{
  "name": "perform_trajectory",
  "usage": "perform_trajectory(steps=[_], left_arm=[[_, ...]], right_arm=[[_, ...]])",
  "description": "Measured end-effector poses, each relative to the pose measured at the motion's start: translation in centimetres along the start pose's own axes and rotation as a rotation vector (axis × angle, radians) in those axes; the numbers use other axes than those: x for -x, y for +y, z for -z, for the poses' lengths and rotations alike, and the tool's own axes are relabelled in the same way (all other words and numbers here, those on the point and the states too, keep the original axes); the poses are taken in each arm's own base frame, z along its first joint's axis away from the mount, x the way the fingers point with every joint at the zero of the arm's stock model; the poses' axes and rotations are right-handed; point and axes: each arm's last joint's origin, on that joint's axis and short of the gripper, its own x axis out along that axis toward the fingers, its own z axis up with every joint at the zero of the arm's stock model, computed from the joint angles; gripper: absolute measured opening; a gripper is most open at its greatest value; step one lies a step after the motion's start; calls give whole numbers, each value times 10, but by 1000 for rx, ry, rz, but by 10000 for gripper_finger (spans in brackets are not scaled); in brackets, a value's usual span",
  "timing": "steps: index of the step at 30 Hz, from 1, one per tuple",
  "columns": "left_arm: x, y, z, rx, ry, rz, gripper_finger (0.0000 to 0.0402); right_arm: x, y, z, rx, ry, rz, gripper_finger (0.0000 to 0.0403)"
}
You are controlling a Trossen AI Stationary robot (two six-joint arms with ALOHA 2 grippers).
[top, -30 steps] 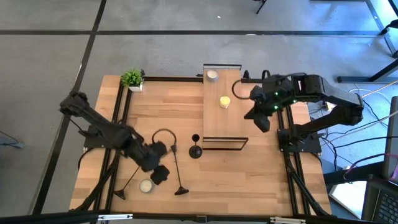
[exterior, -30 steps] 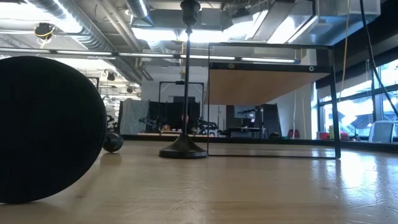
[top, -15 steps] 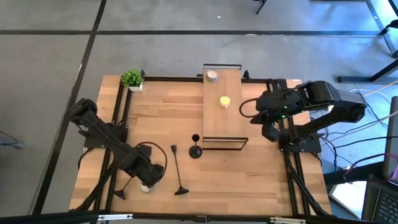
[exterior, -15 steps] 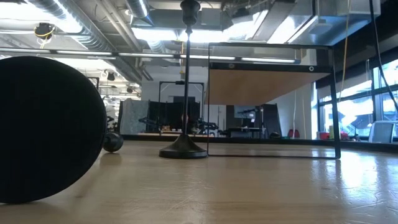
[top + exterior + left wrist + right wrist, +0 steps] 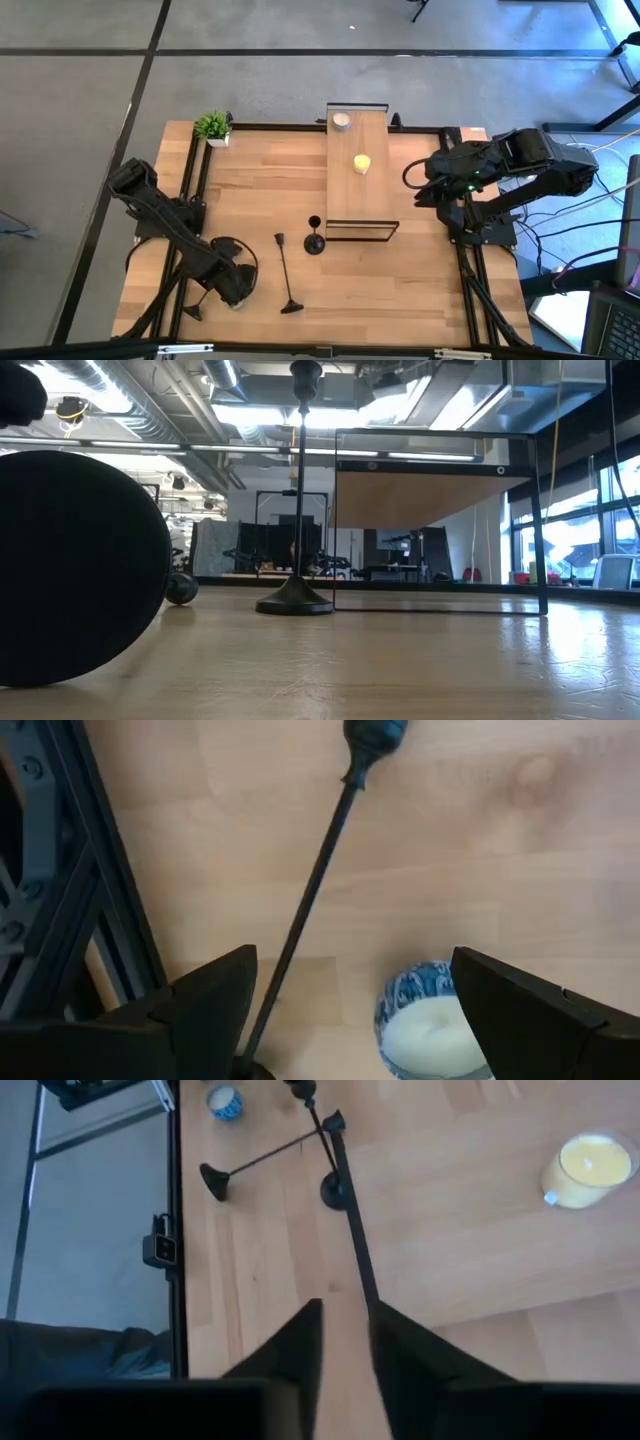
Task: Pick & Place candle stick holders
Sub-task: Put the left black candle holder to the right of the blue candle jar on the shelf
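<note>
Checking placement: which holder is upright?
The holder by the shelf's end stands by the shelf; the mid-table holder and the holder at the left gripper lie flat.

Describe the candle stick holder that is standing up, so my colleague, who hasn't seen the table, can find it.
On the light wooden table, find the raised wooden shelf on a black wire frame. Just off its front left corner stands a black metal candle stick holder with a round base. It is the only one upright; the other two visible black holders lie flat.

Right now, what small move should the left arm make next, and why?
Probably shift the open left tool sideways, centring the lying candle stick holder and clearing the white candle: both lie between its fingers. The right tool waits at the right edge.
</note>
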Motion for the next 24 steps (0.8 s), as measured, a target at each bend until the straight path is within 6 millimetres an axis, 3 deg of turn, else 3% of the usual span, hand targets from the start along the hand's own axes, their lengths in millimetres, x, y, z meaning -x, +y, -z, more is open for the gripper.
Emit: perform_trajectory(steps=[6,10,15,24], left_arm=[[-14,10,-6,-8,5,7,329],[-35,15,-8,-13,50,58,316],[-49,20,-12,-5,62,42,286],[-59,22,-15,-11,74,54,227]], right_arm=[[-3,0,1,-2,28,13,186],[-3,0,0,-22,20,10,221],[-3,0,-1,-22,12,6,232],[-3,1,-3,-20,-6,-3,231]])
